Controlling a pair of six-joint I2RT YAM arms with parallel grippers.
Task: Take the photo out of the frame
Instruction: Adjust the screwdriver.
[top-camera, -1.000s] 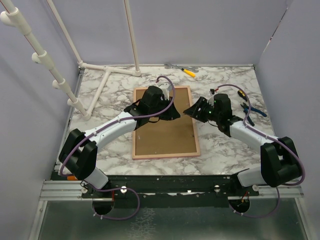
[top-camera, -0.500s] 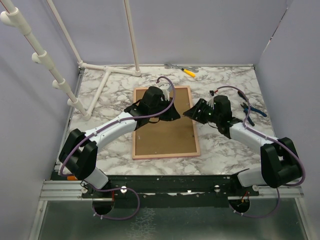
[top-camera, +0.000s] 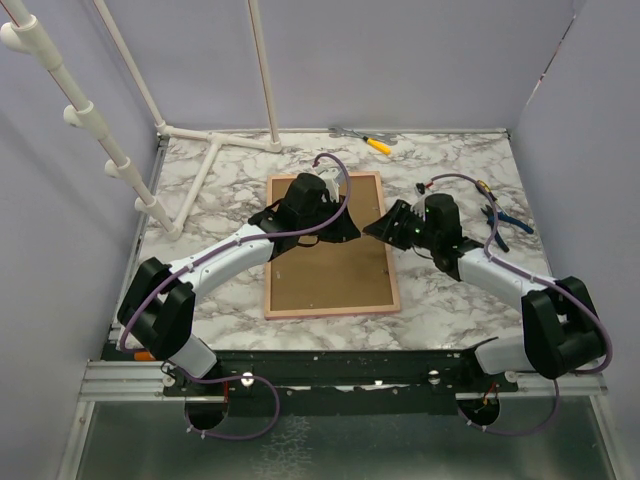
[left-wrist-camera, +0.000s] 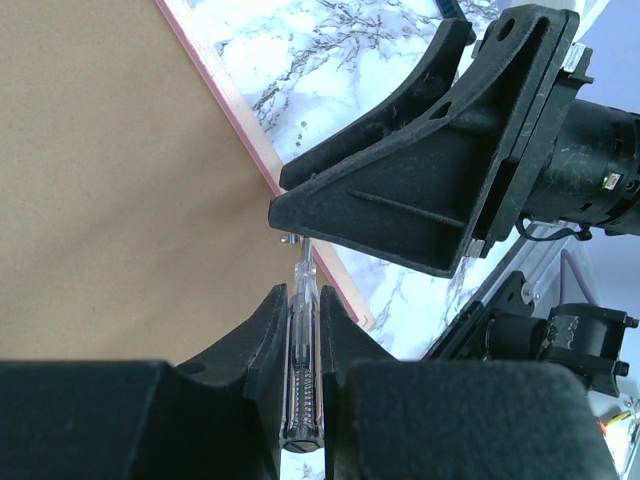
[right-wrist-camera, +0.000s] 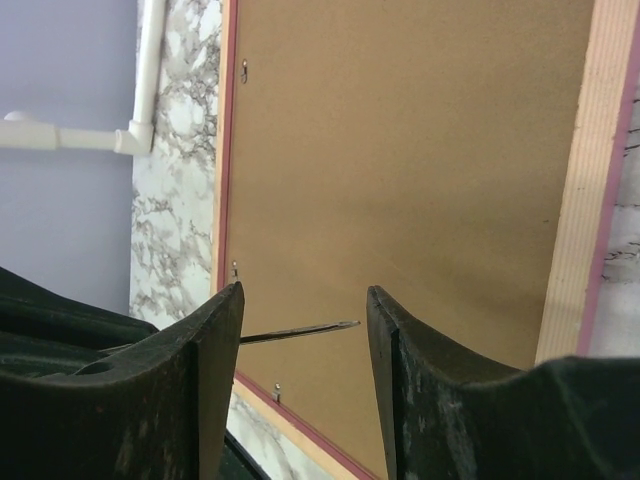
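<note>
The frame (top-camera: 330, 285) lies face down on the marble table, its brown fibreboard back (right-wrist-camera: 400, 150) up inside a thin pink border (left-wrist-camera: 240, 110). The photo is hidden under that back. My left gripper (left-wrist-camera: 303, 300) is shut on a clear-handled screwdriver (left-wrist-camera: 303, 345); its metal tip (right-wrist-camera: 320, 328) hovers over the back close to the frame's right edge. Over that same edge my right gripper (right-wrist-camera: 300, 310) stands open, the screwdriver's metal shaft between its fingers (left-wrist-camera: 400, 210), right across from the left gripper (top-camera: 345, 232). Small metal tabs (right-wrist-camera: 235, 269) sit along the border.
A white pipe stand (top-camera: 200, 180) occupies the back left of the table. A yellow-handled tool (top-camera: 378, 145) lies at the back edge. Blue-handled pliers (top-camera: 500, 220) rest on the right, behind the right arm. Grey walls close in both sides.
My right gripper has slid a little left, over the frame's right edge and closer to the left gripper. The left arm and the screwdriver have stayed put.
</note>
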